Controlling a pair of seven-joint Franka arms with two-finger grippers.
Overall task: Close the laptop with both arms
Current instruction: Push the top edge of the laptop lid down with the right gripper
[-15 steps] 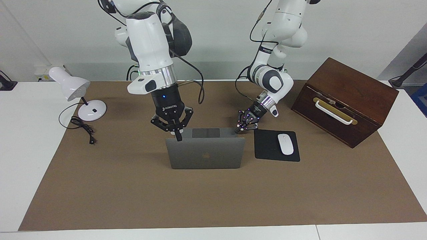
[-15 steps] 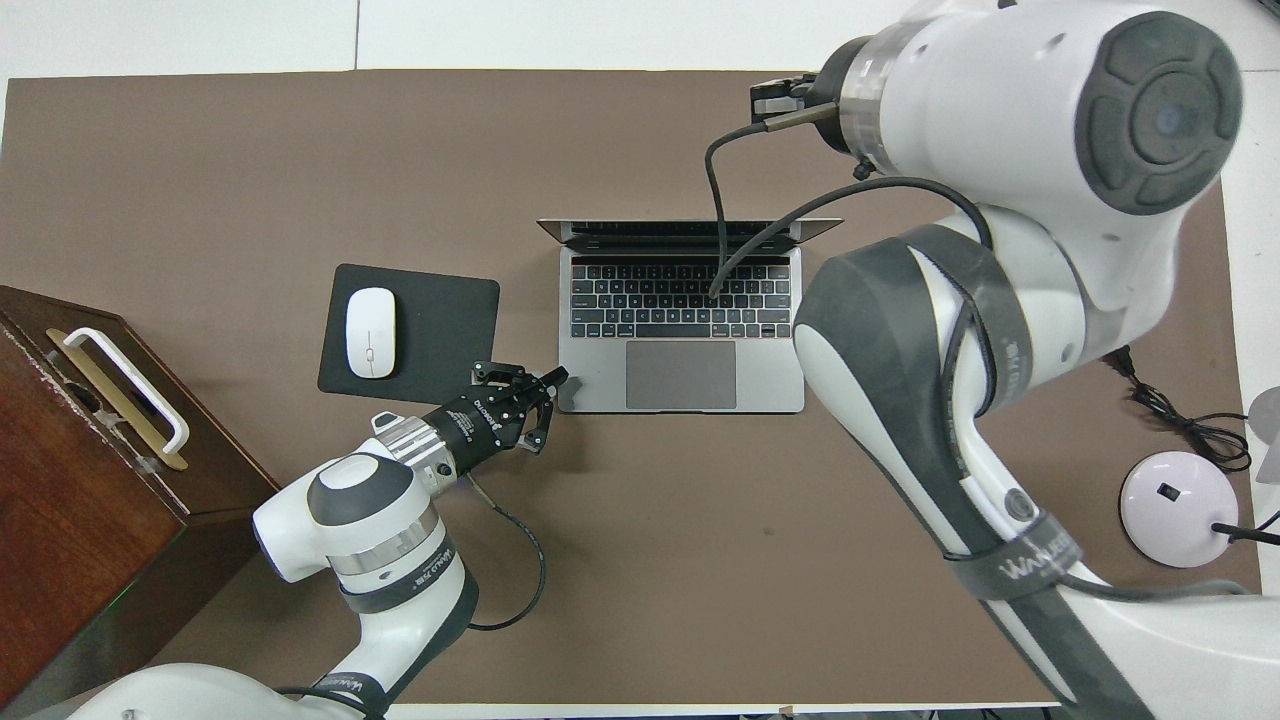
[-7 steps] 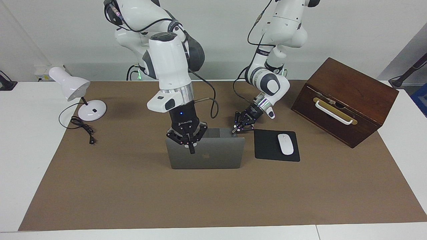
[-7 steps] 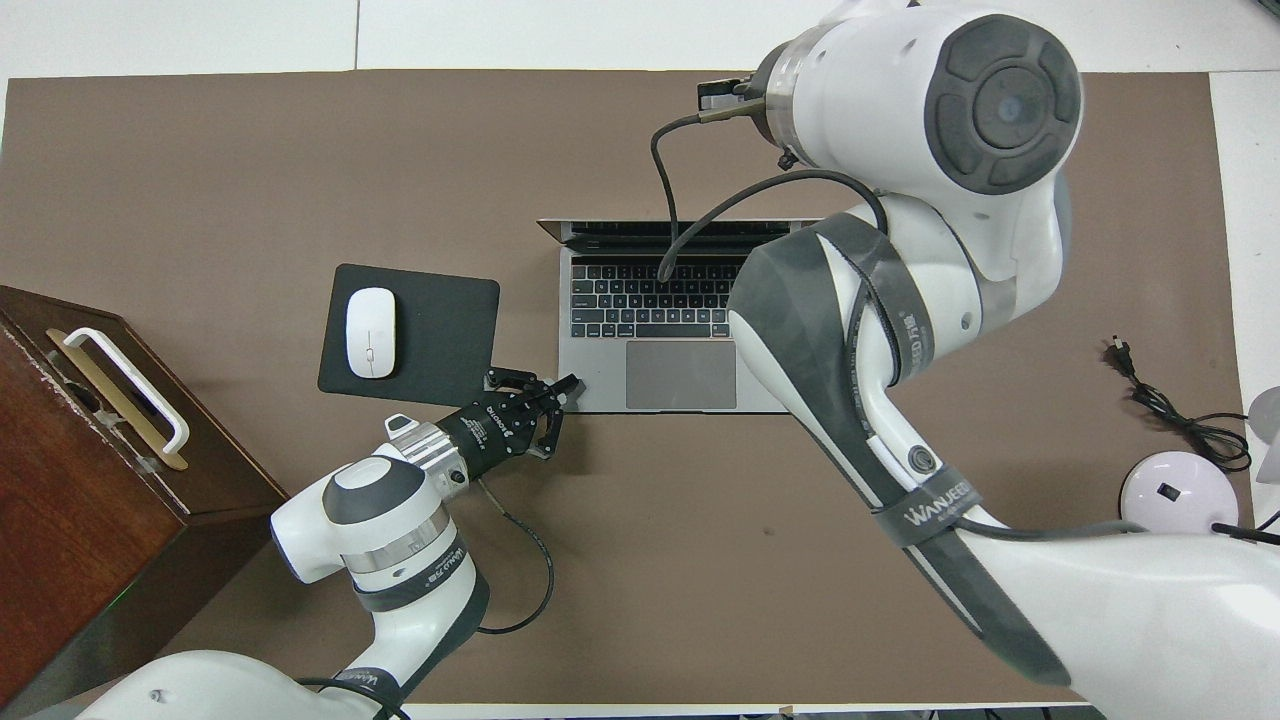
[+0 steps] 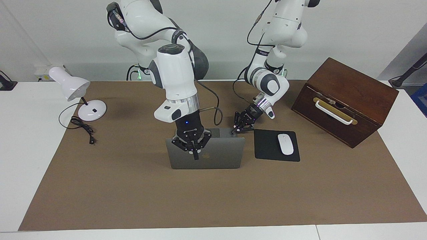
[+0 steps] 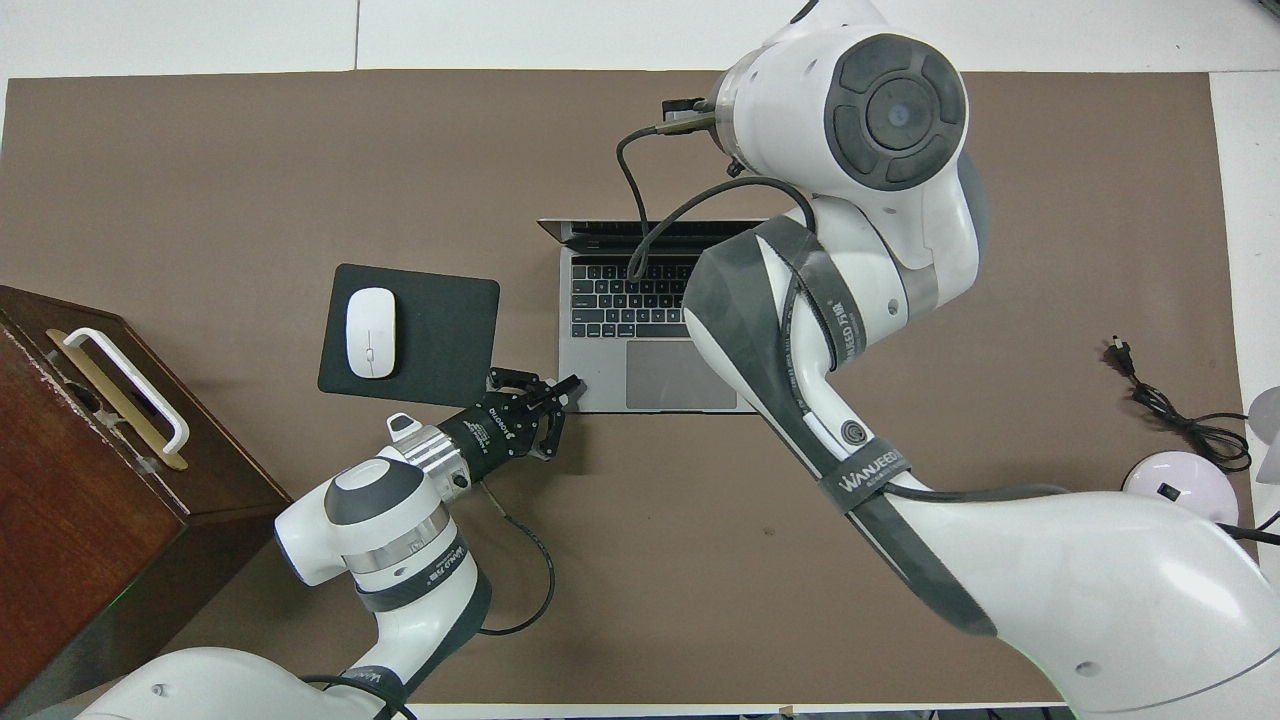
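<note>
The laptop (image 5: 205, 152) stands open on the brown mat (image 5: 133, 193) in the middle of the bench (image 5: 20, 140), its lid upright and its keyboard toward the robots. A black mouse pad (image 5: 268, 146) with a white mouse (image 5: 285, 144) lies just beside it, toward the left arm's end.

The facing view shows the right hand (image 5: 195, 152) pointing down at the back of the lid near the dark logo, its fingers drawn together with nothing between them. The overhead view hides that hand under the right arm's wrist and elbow, which also cover about half of the keyboard (image 6: 625, 300).

The left hand (image 6: 560, 392) sits low at the near corner of the laptop's base on the mouse pad's side. The overhead view shows its fingers closed to a point at that corner; whether they touch it cannot be told.

A wooden box (image 5: 343, 100) stands at the left arm's end, and a white desk lamp (image 5: 78, 95) at the right arm's end.
</note>
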